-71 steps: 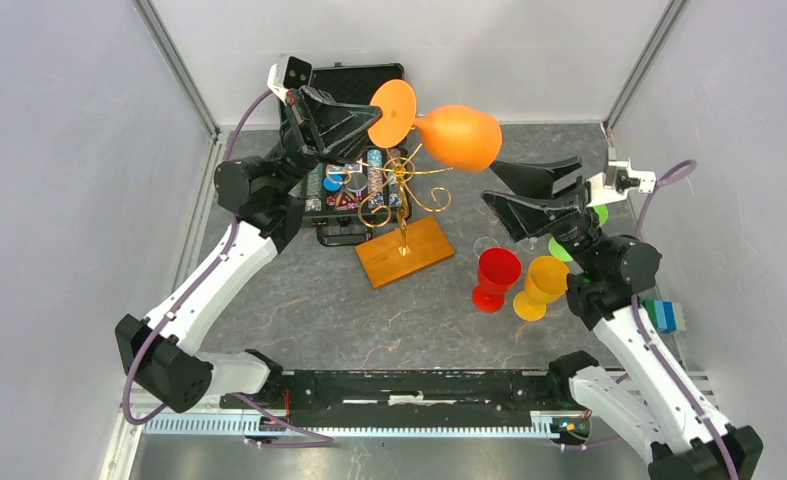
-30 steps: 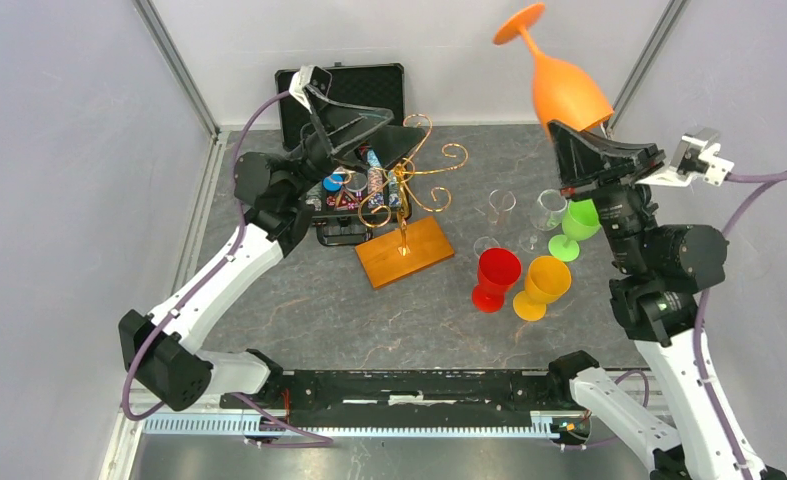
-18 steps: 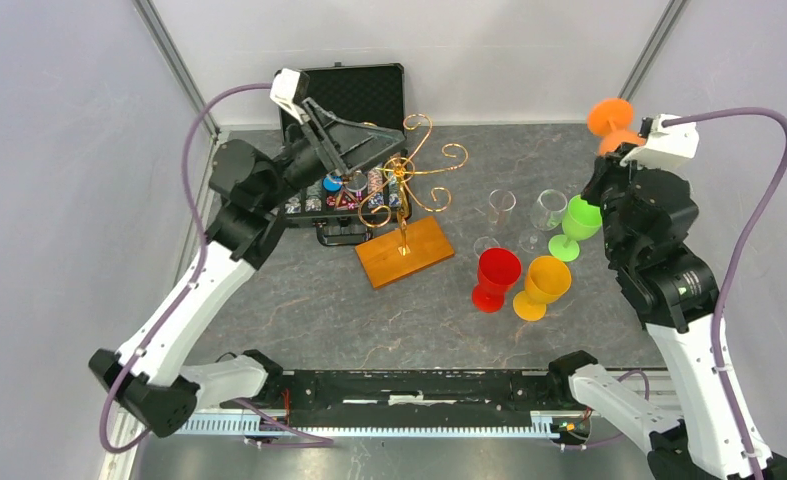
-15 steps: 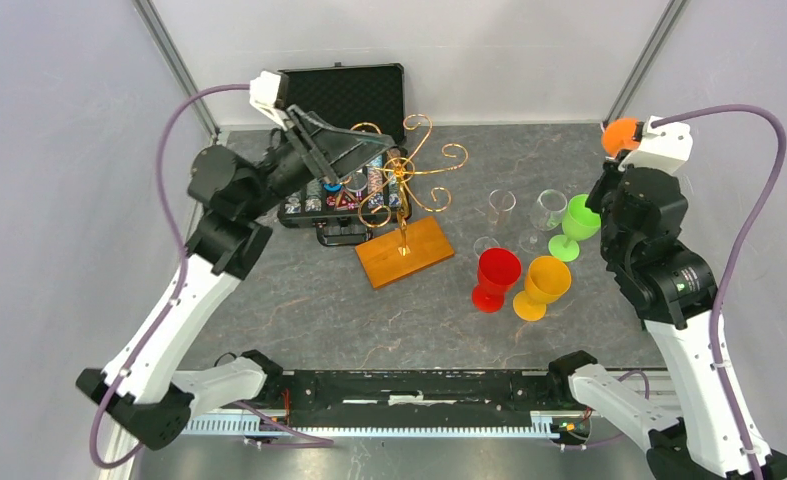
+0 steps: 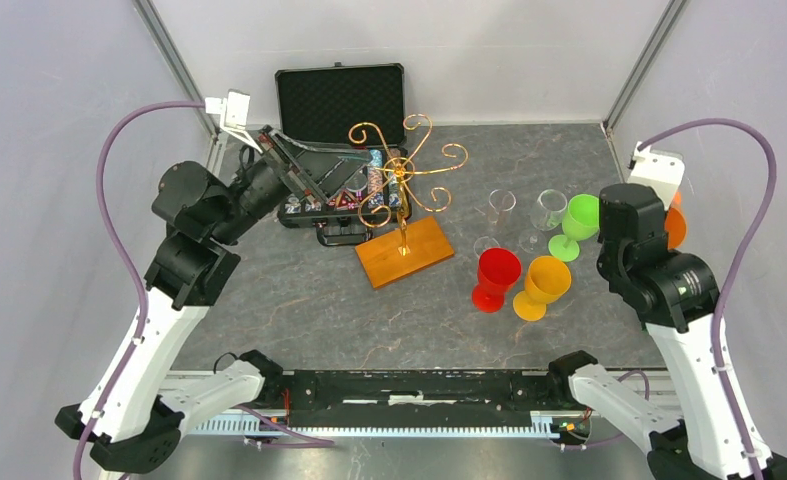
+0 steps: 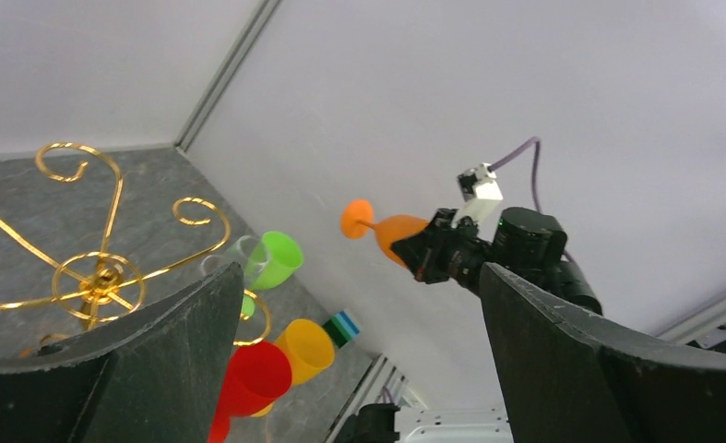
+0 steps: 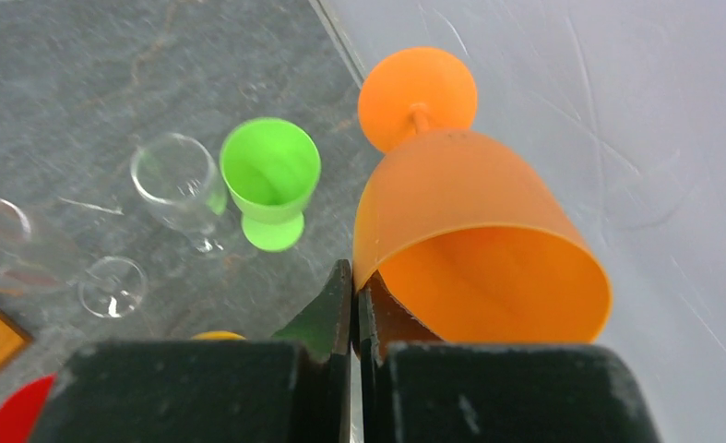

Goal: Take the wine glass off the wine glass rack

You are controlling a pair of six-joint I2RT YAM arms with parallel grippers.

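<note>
a: start at the left. what is the left end effector (image 6: 361, 277) doing?
b: released, its fingers spread wide with nothing between them. from above it hangs over the open black case (image 5: 341, 98) of chips, just left of the wine glass rack (image 5: 405, 180).
a: and the rack itself?
b: upright on its wooden base on the bench (image 5: 299, 290). i see no glass on any of its golden curls.
a: so where is the glass?
b: past the standing group: a red goblet (image 5: 496, 272), a yellow goblet (image 5: 546, 280), a green goblet (image 5: 579, 215) and some clear glasses (image 5: 502, 203). the orange wine glass (image 7: 470, 240) is in the air at the far right, close to the side wall. it lies tilted, with its foot pointing away from the wrist camera.
a: held how?
b: the right end effector (image 7: 356, 286) is clenched on the rim of the bowl. its 2 fingers are pressed close together with the bowl's wall between them.
a: then the lift-off is done, i'd say.
b: i think so. the step in hand looks like taking the glass to a spot to set it down. the next move calls for turning it upright and lowering its foot onto bare bench, clear of the green goblet and the clear glasses below. a rim pinch is a thin hold, so a slow wrist rotation seems wise.
</note>
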